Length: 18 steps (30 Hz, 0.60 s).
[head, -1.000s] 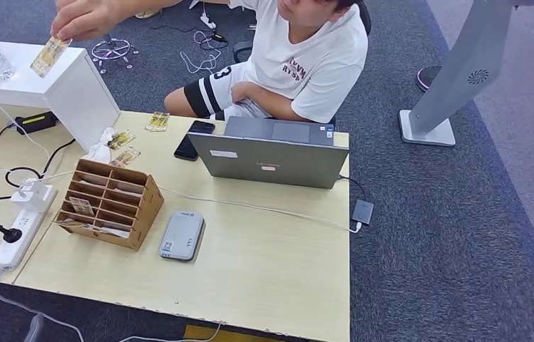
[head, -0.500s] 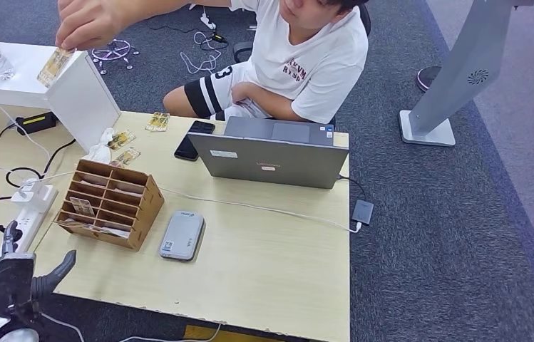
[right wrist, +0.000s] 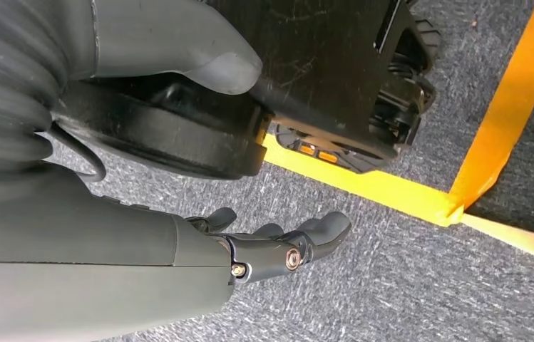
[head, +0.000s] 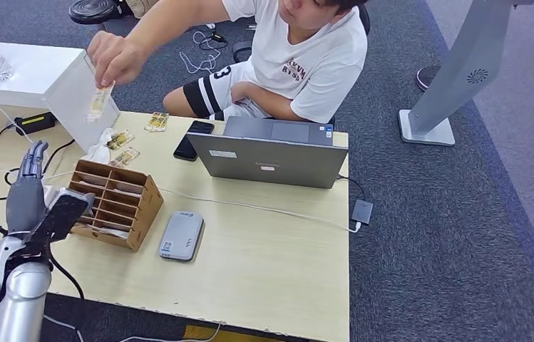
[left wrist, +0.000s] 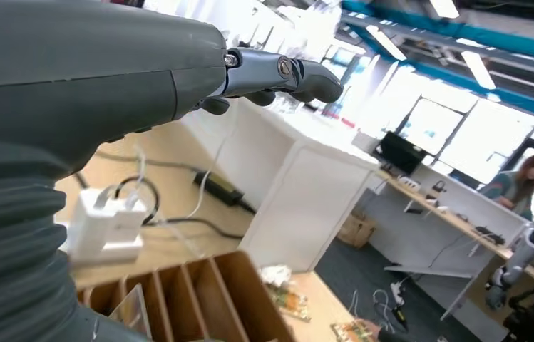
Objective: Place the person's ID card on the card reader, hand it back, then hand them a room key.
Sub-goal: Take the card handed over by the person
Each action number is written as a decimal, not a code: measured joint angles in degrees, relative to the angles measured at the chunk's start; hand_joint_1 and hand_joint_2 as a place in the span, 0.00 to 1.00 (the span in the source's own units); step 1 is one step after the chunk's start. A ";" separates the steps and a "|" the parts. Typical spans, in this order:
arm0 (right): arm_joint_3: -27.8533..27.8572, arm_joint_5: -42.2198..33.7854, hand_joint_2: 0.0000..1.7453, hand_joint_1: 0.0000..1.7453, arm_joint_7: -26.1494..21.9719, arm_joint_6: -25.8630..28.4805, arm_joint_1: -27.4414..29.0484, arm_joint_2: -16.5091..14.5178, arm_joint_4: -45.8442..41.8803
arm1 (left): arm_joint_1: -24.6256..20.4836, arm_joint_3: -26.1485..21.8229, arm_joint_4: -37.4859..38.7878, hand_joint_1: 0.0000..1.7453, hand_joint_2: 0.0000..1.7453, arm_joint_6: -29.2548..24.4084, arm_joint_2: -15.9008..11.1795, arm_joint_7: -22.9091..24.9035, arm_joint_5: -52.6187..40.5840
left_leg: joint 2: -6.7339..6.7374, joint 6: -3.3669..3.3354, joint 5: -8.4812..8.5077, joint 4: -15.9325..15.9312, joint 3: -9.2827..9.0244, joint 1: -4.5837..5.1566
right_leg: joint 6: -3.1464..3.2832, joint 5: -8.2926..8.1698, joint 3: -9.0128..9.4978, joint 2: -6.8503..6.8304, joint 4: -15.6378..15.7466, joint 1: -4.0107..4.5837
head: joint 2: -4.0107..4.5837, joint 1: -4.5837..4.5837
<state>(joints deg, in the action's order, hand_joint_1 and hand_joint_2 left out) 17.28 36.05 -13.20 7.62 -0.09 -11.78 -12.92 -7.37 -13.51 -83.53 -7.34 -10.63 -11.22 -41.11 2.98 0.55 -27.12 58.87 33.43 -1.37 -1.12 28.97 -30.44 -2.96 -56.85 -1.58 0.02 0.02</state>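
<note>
CHANGE: our left hand [head: 27, 196] has risen beside the wooden rack [head: 113, 202], fingers apart, holding nothing | ID card [head: 98, 101] lowered toward us in the person's hand [head: 116, 58] | right hand [right wrist: 271, 249] hangs empty, loosely spread | NEXT: we judge take card, then card reader [head: 182, 235] on the table [head: 264, 271]

Head view high, facing down on desk [head: 264, 263]; left wrist view close behind fingers [left wrist: 278, 71], sharing wooden rack [head: 114, 203]; right wrist view faces floor [right wrist: 406, 285].
</note>
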 joint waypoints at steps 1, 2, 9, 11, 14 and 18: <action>0.09 0.13 1.00 0.00 0.02 0.00 -0.05 -0.04 0.05 | 0.27 0.87 -1.18 0.00 1.00 -0.13 -0.86 0.65 -1.16 | 0.02 0.00 0.00 0.00 0.00 0.00 | 0.01 0.00 0.03 0.01 -0.01 0.00 | 0.00 0.00; 0.20 0.16 1.00 0.00 0.06 0.00 -0.08 -0.09 0.09 | 0.79 1.54 -2.39 0.00 1.00 -0.31 -1.63 1.28 -2.28 | 0.04 0.00 0.00 0.00 0.01 0.00 | 0.01 -0.01 0.05 0.03 -0.01 0.00 | 0.00 0.00; 1.01 0.17 1.00 0.00 0.51 0.05 -0.23 -0.37 0.33 | 7.13 4.71 -11.22 0.00 1.00 -2.90 -6.54 5.14 -9.87 | 0.05 0.00 -0.01 0.00 0.04 0.00 | 0.00 0.01 0.00 0.02 0.00 0.00 | 0.00 0.00; 1.38 0.23 1.00 0.00 0.69 0.07 -0.33 -0.45 0.44 | 8.75 5.66 -13.86 0.00 1.00 -3.60 -8.04 6.34 -11.88 | 0.05 0.00 -0.01 0.00 0.04 0.00 | -0.01 0.02 0.00 0.01 0.00 0.00 | 0.00 0.00; 1.87 0.71 1.00 0.00 1.03 0.09 -0.46 -0.58 0.57 | 10.91 7.03 -17.75 0.00 1.00 -4.32 -10.33 8.19 -15.01 | 0.05 0.00 0.00 0.00 0.04 0.00 | 0.00 0.01 -0.05 0.02 0.01 0.00 | 0.00 0.00; 2.43 1.79 1.00 0.00 1.52 0.05 -0.81 -0.88 0.85 | 11.06 9.36 -21.47 0.00 1.00 -4.59 -13.47 11.12 -19.76 | 0.04 0.01 0.03 0.00 0.03 0.00 | 0.01 0.00 -0.15 0.01 0.02 0.00 | 0.00 0.00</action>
<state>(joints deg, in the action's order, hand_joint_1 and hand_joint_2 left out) 19.71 37.85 -11.68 7.68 -0.90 -12.66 -12.06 3.70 -4.15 -105.01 -11.93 -24.11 -0.10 -60.87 3.03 0.56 -27.09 58.87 33.45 -1.37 -1.11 28.96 -30.58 -2.94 -56.84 -1.59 0.02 0.02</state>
